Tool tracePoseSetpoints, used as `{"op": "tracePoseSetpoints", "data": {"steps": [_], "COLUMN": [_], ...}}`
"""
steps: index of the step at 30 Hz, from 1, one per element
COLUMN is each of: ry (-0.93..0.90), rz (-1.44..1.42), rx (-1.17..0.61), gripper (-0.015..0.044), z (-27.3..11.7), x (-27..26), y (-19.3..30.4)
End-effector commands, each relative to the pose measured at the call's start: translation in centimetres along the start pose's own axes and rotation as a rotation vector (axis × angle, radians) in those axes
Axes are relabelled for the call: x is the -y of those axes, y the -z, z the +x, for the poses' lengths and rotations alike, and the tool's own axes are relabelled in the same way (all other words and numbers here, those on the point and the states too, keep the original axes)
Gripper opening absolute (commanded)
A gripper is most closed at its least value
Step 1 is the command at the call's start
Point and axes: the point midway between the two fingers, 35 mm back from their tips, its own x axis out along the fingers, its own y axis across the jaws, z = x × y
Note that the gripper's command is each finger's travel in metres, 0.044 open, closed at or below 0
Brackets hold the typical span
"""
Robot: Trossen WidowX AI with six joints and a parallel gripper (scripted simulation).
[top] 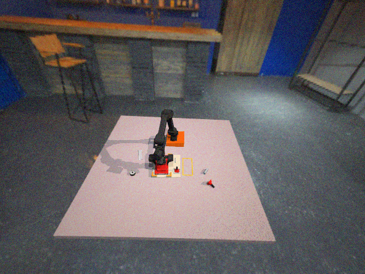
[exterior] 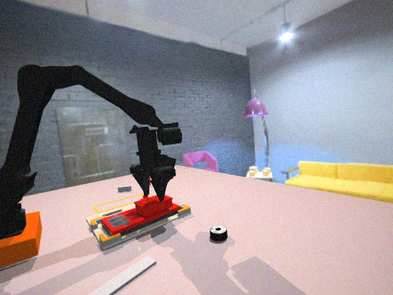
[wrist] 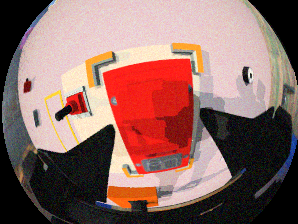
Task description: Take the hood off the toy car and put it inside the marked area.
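Observation:
The red toy car [exterior: 133, 214] [wrist: 162, 162] sits between orange corner brackets on a cream board. Its hood appears to be the raised red box [exterior: 151, 208] [wrist: 147, 85], on the half away from the arm's base, and it is on the car. My gripper [exterior: 154, 198] [wrist: 157, 120] is open and empty, pointing down over the hood, with one fingertip on each side at about the height of its top. Whether a fingertip touches it I cannot tell. The marked area, a yellow outline [top: 182, 166] [exterior: 118, 200] [wrist: 52, 95], lies beside the board with nothing in it.
A red part with a black stick [top: 177, 170] [wrist: 75, 104] stands on the board between car and outline. A grey block [top: 206, 171] [exterior: 124, 189] and a red-black piece [top: 210, 183] lie beyond the outline. A wheel [top: 132, 173] [exterior: 218, 234] and pale strip [top: 140, 155] lie opposite.

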Motion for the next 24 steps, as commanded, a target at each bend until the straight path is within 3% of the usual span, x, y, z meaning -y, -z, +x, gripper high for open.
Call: {"op": "tracePoseSetpoints", "data": {"steps": [1,24], "ry": [0.0,0.0], "rz": [-0.002,-0.002], "rx": [-0.012,-0.012], "gripper": [0.044,0.044], "z": [0.49,1.35], "x": [-0.06,-0.05], "y": [0.28,0.28]}}
